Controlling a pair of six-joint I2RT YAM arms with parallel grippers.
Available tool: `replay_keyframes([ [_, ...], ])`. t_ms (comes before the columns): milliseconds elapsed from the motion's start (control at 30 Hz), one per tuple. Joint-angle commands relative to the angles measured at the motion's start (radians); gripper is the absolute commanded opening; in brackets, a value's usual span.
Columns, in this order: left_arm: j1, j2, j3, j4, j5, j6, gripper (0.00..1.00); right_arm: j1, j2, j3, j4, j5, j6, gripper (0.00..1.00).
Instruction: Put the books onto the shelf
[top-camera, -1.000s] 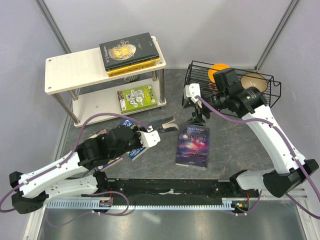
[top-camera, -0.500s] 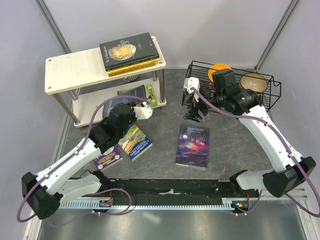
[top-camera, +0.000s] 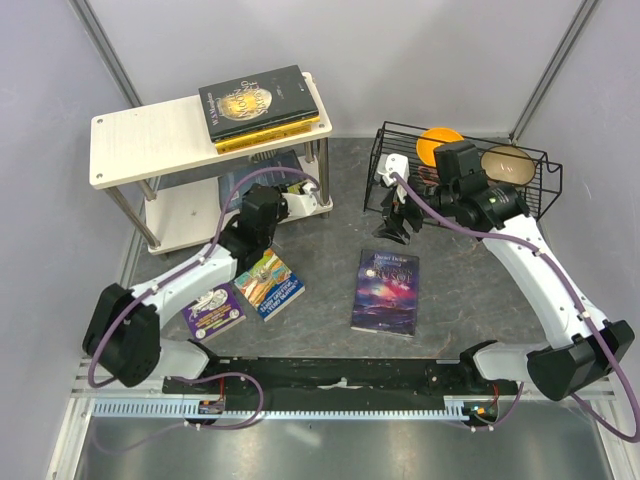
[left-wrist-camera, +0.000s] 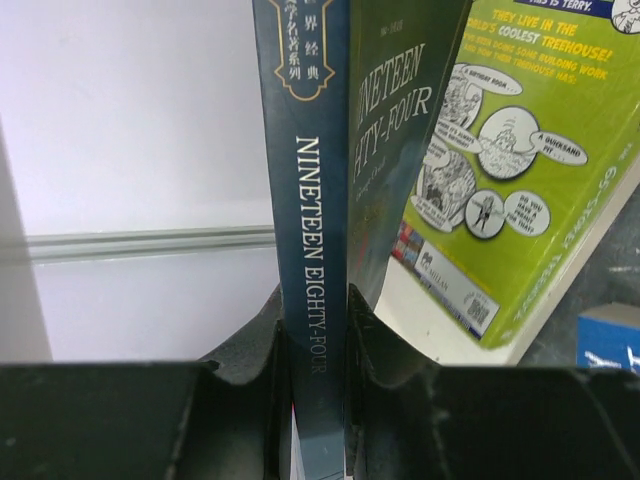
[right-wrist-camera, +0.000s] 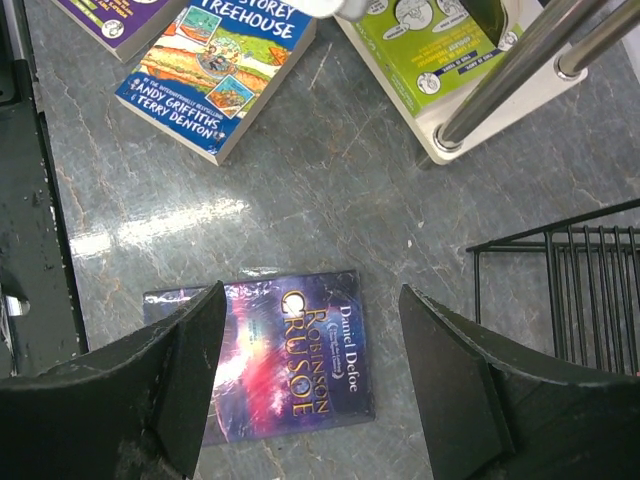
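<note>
Left claw (left-wrist-camera: 315, 335): clamped on the spine of a dark blue paperback (left-wrist-camera: 312, 200), held upright
Dark blue paperback: at the right end of the lower board (left-wrist-camera: 140, 300) of the pale wood-grain shelf (top-camera: 140, 145), over a lime-green cartoon paperback (left-wrist-camera: 520, 170) lying there
Right claw (right-wrist-camera: 312, 345): jaws wide apart, holding nothing, above a dark galaxy-cover paperback (right-wrist-camera: 290, 355) flat mid-worktop
Top board: black-and-gold paperback (top-camera: 258, 100) stacked on a yellow paperback (top-camera: 270, 135) at the right edge
Worktop, left near side: multicoloured paperback (top-camera: 270, 283) and purple cartoon paperback (top-camera: 212, 310), flat, side by side

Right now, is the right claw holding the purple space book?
No, the right gripper is open above the Robinson Crusoe book, which lies flat on the table.
</note>
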Motion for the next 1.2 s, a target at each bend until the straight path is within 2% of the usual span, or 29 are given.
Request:
replay_keyframes([
  [0, 0.01, 0.073, 0.016, 0.27, 0.015, 0.07, 0.01, -0.022, -0.03, -0.018, 0.023, -0.03, 0.003, 0.78],
  [167, 0.015, 0.153, -0.003, 0.311, 0.02, 0.067, 0.02, -0.043, -0.035, -0.03, 0.022, -0.042, -0.003, 0.78],
  [333, 0.015, 0.173, -0.018, 0.231, 0.047, -0.015, 0.02, -0.06, -0.035, -0.042, 0.022, -0.056, -0.006, 0.78],
  [433, 0.015, 0.174, -0.032, 0.202, 0.069, -0.06, 0.12, -0.065, -0.029, -0.044, 0.025, -0.065, -0.006, 0.78],
  [467, 0.015, 0.176, -0.04, 0.202, 0.072, -0.068, 0.19, -0.066, -0.027, -0.041, 0.025, -0.065, -0.006, 0.78],
  [567, 0.016, 0.191, -0.046, 0.199, 0.089, -0.091, 0.26, -0.069, -0.022, -0.041, 0.023, -0.068, -0.005, 0.78],
  [833, 0.029, 0.231, -0.029, 0.186, 0.099, -0.141, 0.35, -0.083, -0.03, -0.045, 0.02, -0.065, -0.008, 0.78],
  [1000, 0.036, 0.225, -0.023, 0.148, 0.11, -0.164, 0.49, -0.089, -0.03, -0.048, 0.022, -0.068, -0.009, 0.78],
  [1067, 0.036, 0.22, -0.018, 0.131, 0.118, -0.184, 0.63, -0.092, -0.029, -0.048, 0.022, -0.07, -0.011, 0.78],
  [1167, 0.038, 0.199, -0.018, 0.1, 0.135, -0.212, 0.68, -0.094, -0.03, -0.048, 0.022, -0.068, -0.011, 0.78],
])
